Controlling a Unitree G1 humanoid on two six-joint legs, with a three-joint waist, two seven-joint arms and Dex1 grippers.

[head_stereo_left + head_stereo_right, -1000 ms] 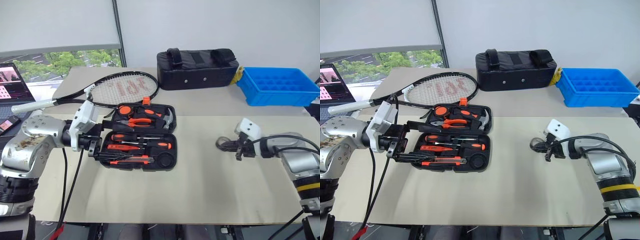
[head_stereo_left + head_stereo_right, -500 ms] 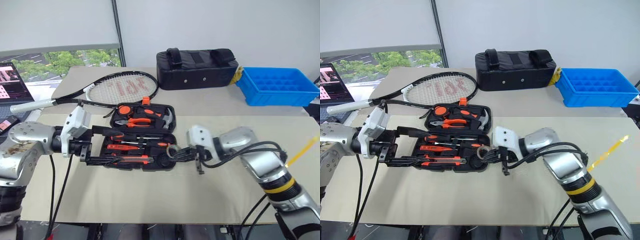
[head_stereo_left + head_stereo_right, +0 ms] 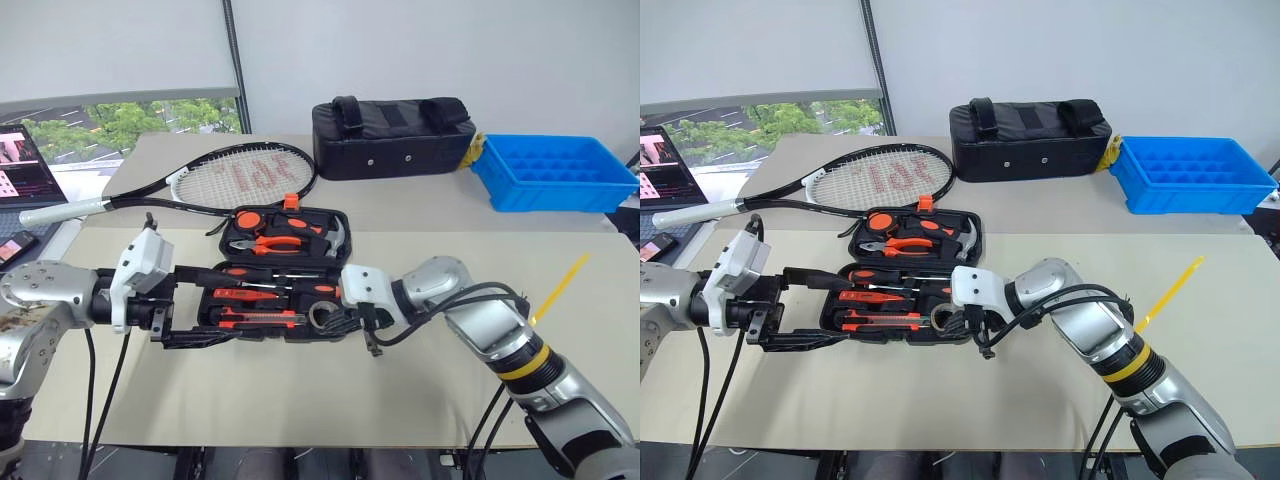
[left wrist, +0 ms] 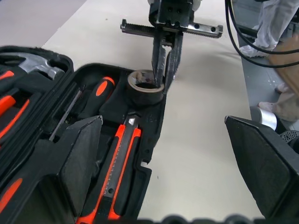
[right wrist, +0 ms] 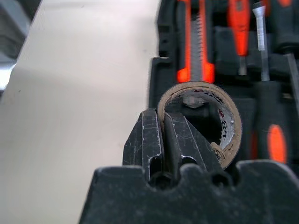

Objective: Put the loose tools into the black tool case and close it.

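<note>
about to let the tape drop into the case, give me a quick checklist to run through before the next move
1. Right hand shut on the tape roll's wall: ok.
2. Tape roll over the black tool case's round corner recess: ok.
3. Roll seated in the recess: cannot tell.
4. Left hand open, at the case's left end, apart from the roll: ok.
5. Case lid open: ok.
6. Utility knife in its slot: ok.
</note>
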